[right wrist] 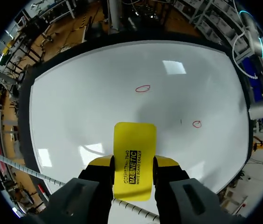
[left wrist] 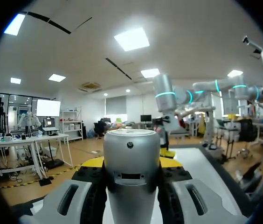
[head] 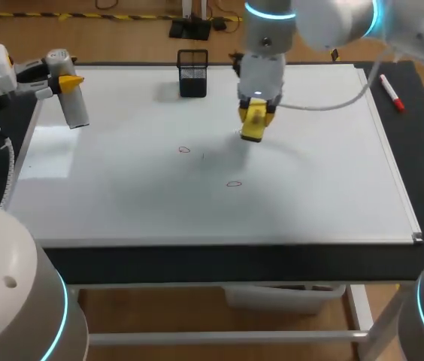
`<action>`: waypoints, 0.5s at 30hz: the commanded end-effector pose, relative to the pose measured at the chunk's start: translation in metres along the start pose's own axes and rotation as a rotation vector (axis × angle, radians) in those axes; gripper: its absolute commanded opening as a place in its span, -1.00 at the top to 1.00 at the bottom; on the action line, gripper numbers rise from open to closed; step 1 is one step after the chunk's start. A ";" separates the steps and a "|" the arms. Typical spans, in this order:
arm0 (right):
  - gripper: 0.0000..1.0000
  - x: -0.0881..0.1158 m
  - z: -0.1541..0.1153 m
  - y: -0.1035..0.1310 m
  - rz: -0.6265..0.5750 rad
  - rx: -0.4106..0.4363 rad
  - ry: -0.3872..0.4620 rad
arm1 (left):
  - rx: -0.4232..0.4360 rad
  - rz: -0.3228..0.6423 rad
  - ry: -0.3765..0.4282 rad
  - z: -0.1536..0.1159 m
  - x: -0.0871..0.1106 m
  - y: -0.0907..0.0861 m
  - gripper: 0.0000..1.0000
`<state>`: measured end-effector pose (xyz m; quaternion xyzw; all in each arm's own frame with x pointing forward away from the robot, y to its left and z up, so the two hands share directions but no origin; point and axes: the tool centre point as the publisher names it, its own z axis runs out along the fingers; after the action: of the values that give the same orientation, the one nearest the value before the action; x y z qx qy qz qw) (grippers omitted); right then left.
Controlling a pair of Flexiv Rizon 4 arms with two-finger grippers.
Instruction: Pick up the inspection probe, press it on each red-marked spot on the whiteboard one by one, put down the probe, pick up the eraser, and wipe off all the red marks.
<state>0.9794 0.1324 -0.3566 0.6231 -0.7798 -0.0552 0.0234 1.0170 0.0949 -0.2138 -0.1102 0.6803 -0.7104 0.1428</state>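
My left gripper (head: 68, 81) hangs over the whiteboard's (head: 310, 195) far left corner, shut on the silver cylindrical probe (head: 74, 105). In the left wrist view the probe (left wrist: 131, 158) fills the space between the yellow fingertips (left wrist: 94, 162). My right gripper (head: 255, 119) is above the board's far middle, shut on the yellow eraser (head: 253, 128); the eraser (right wrist: 134, 158) sticks out ahead of the right gripper (right wrist: 132, 165). Two red circles are drawn on the board, one left of centre (head: 184, 149) and one nearer the front (head: 233, 183); both red marks (right wrist: 142, 88) (right wrist: 197, 124) lie ahead of the eraser.
A black mesh pen holder (head: 192, 73) stands at the board's far edge, between the two grippers. A red marker (head: 392, 92) lies on the dark mat right of the board. The board's raised frame (head: 392, 173) runs along its right side.
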 end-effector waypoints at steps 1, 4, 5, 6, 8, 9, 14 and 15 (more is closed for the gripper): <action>1.00 -0.037 0.007 0.008 -0.037 0.002 0.053 | 0.001 0.002 -0.002 0.001 0.000 0.000 1.00; 1.00 -0.065 0.012 0.021 -0.083 0.006 0.057 | 0.001 0.002 -0.002 0.001 0.000 0.000 1.00; 1.00 -0.073 0.014 0.024 -0.094 0.010 0.060 | 0.001 0.002 -0.002 0.001 0.000 0.000 1.00; 1.00 -0.082 0.016 0.028 -0.109 0.008 0.059 | 0.001 0.002 -0.002 0.001 0.000 0.000 1.00; 1.00 -0.098 0.021 0.033 -0.143 0.006 0.065 | 0.001 0.002 -0.002 0.001 0.000 0.000 1.00; 1.00 -0.104 0.023 0.035 -0.155 0.002 0.069 | 0.001 0.002 -0.002 0.001 0.000 0.000 1.00; 1.00 -0.130 0.029 0.039 -0.207 0.008 0.088 | 0.001 0.002 -0.002 0.001 0.000 0.000 1.00; 1.00 -0.134 0.030 0.040 -0.213 0.010 0.089 | 0.001 0.002 -0.002 0.001 0.000 0.000 1.00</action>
<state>0.9604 0.2521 -0.3730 0.7023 -0.7098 -0.0521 0.0161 1.0170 0.0948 -0.2138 -0.1103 0.6804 -0.7103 0.1428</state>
